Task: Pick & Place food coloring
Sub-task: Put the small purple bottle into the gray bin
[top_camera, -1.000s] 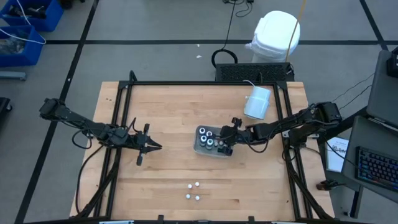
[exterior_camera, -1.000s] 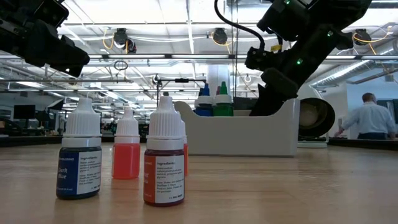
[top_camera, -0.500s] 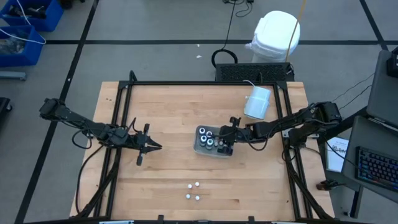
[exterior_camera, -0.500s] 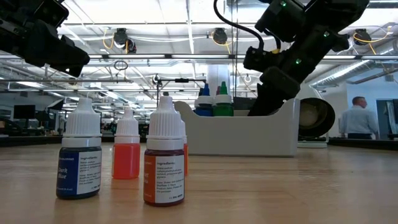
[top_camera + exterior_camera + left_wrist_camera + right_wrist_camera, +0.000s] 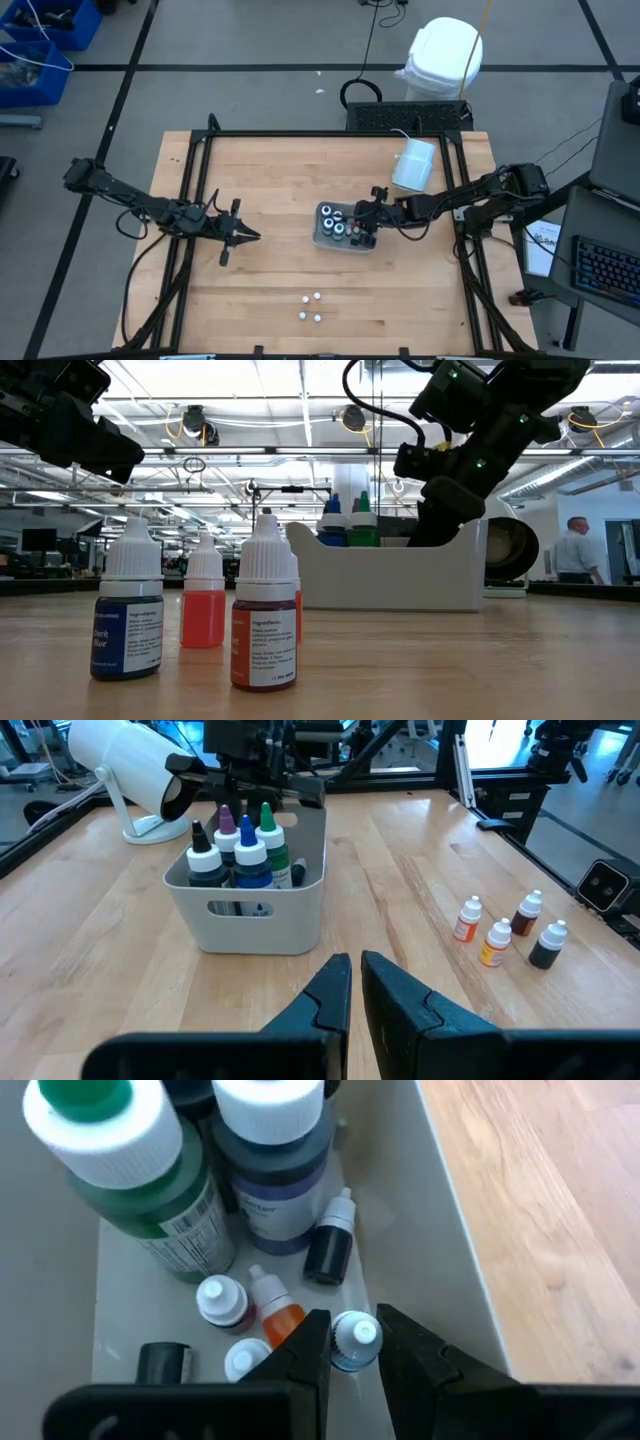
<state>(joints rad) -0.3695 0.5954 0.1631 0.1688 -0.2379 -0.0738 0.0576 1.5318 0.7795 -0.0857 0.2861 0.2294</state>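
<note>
A white bin [image 5: 343, 240] stands mid-table and holds bigger dark bottles with green, white and blue tops [image 5: 110, 1140] and several tiny bottles [image 5: 222, 1300]. Several more tiny white-capped food coloring bottles [image 5: 310, 307] stand upright on the wood near the front edge; they also show in the low view [image 5: 128, 605] and the left wrist view [image 5: 495, 942]. My right gripper [image 5: 364, 232] reaches down into the bin, part open around a tiny blue bottle [image 5: 352, 1342]. My left gripper [image 5: 246, 236] hovers left of the bin, shut and empty [image 5: 356, 988]. My right gripper has the tiny blue bottle's white cap [image 5: 358, 1332] between its two fingers, not yet gripped. The fingers come slanting down from the table's right side into the bin, by its right wall. Whether the bottle's lower end rests on the bin floor, I cannot tell.
A big white cylinder [image 5: 414, 165] lies on its side behind the bin, at the far right. A black frame [image 5: 200, 140] runs around the table's edges. Bare wood lies between the bin and the loose bottles.
My right gripper has shifted slightly toward the table's right inside the bin. The bin, with its bottles, has slid a little the same way.
</note>
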